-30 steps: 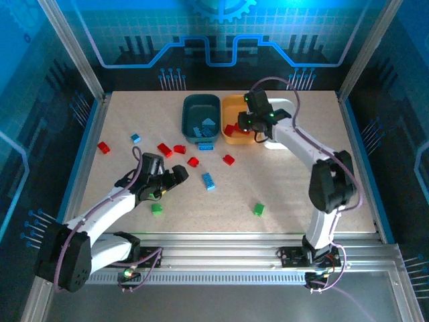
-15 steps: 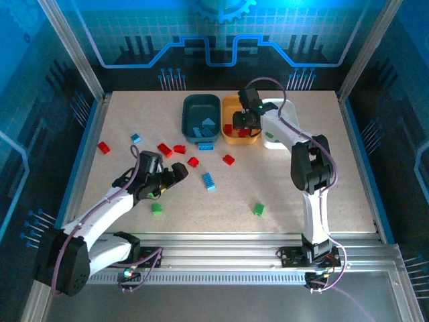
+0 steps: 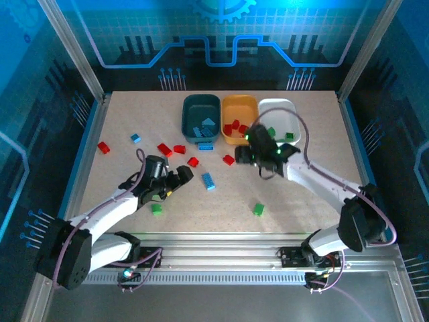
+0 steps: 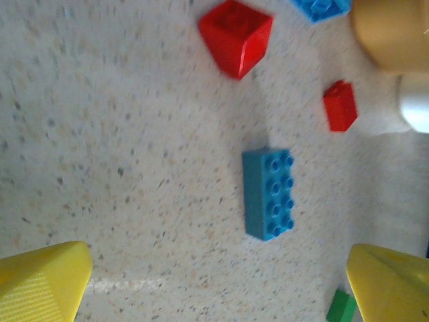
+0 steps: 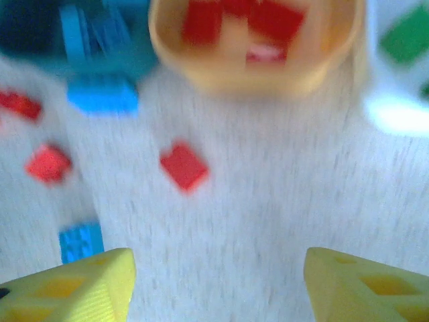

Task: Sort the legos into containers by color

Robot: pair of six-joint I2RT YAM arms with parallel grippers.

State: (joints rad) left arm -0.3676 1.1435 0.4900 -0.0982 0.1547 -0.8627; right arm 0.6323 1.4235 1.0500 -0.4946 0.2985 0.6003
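My left gripper (image 3: 182, 176) hovers open just left of a blue lego (image 3: 209, 181); in the left wrist view that brick (image 4: 269, 194) lies ahead of the open gripper (image 4: 221, 285), with nothing between the fingers. My right gripper (image 3: 242, 156) is open and empty over the table in front of the yellow-orange container (image 3: 239, 107), which holds red legos. A red lego (image 5: 184, 166) lies ahead of the right gripper (image 5: 218, 285). The dark teal container (image 3: 186, 117) holds blue legos. Green ones are in the white container (image 3: 278, 111).
Loose red legos (image 3: 165, 149) (image 3: 103, 147) lie left of centre, with one (image 3: 228, 159) by the right gripper. A blue brick (image 3: 206, 145) sits before the teal tub and a small one (image 3: 136, 138) farther left. Green bricks (image 3: 156, 208) (image 3: 259, 209) lie near the front.
My right gripper has opened and drawn back from over the yellow-orange container towards the table's middle. The left gripper has edged slightly right, towards the blue lego.
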